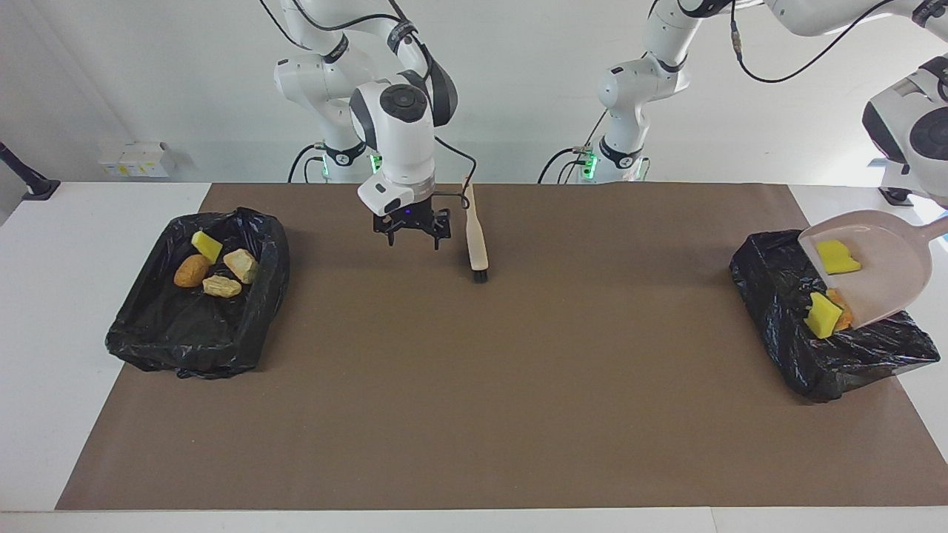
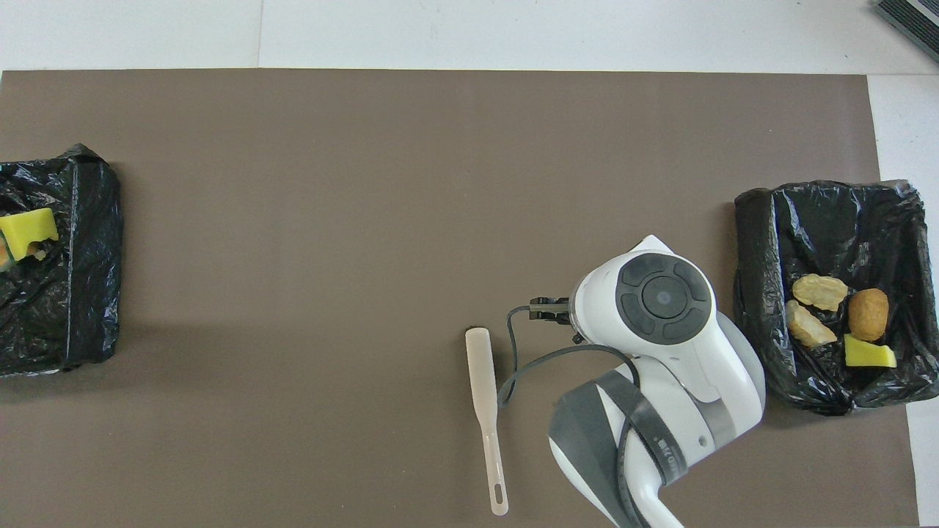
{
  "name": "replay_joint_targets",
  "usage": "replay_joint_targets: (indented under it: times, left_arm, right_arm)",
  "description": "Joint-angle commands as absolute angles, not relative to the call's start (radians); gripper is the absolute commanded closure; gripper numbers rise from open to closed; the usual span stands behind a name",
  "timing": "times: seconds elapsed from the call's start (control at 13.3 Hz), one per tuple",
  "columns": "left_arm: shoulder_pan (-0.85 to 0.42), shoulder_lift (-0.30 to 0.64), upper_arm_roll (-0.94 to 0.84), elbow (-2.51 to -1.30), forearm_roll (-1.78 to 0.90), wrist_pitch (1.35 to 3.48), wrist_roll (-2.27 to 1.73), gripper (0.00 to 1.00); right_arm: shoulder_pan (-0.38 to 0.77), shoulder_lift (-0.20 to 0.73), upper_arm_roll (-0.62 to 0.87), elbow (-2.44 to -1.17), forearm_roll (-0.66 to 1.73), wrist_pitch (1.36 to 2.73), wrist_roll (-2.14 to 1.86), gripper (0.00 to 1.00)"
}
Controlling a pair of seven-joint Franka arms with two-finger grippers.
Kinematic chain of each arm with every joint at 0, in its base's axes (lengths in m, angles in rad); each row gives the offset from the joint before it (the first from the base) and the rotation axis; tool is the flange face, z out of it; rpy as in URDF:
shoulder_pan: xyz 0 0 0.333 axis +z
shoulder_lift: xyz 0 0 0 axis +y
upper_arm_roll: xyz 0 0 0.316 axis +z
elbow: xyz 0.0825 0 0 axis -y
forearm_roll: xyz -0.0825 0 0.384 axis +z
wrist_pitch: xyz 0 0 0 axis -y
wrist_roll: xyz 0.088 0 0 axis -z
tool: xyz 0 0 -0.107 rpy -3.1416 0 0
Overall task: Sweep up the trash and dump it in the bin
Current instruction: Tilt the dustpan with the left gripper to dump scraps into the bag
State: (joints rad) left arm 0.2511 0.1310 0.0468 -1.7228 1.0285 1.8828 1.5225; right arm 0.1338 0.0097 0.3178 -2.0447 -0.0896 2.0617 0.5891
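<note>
The beige dustpan hangs tilted over the black-lined bin at the left arm's end. My left gripper holds it by the handle; its fingers are cut off at the view's edge. One yellow sponge chunk lies in the pan. Another sponge chunk and an orange lump are at the pan's lip, on the bin. That sponge chunk also shows in the overhead view. My right gripper is open and empty over the mat beside the brush, which lies on the mat.
A second black-lined bin at the right arm's end holds a yellow chunk, a brown lump and two tan lumps. In the overhead view my right gripper shows beside the brush. The brown mat covers the table.
</note>
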Motion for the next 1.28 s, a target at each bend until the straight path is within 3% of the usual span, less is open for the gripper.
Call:
replay_joint_targets:
  times: [0.0,0.45,0.75,1.2]
  left_arm:
    - [0.206,0.051,0.057,-1.782,1.156,1.859,1.491,1.0]
    - [0.147,0.02,0.035,-1.735,1.243,1.798,1.503,1.0]
    - [0.098,0.02,0.023,-1.732,1.027,1.749,1.494,1.0]
    - [0.049,0.011,0.015,-1.744,0.73,1.7,1.488,1.0]
  right_arm:
    - [0.095,0.023,0.33,-1.971,-0.158,2.046,0.568,0.0]
    - [-0.029,-0.012,0.327,-1.737,-0.149,1.78,0.405,0.0]
    - [-0.113,-0.035,0.293,-1.594,-0.131,1.614,0.243,0.0]
    - [-0.12,-0.058,0.118,-1.578,-0.048,1.586,0.074,0.0]
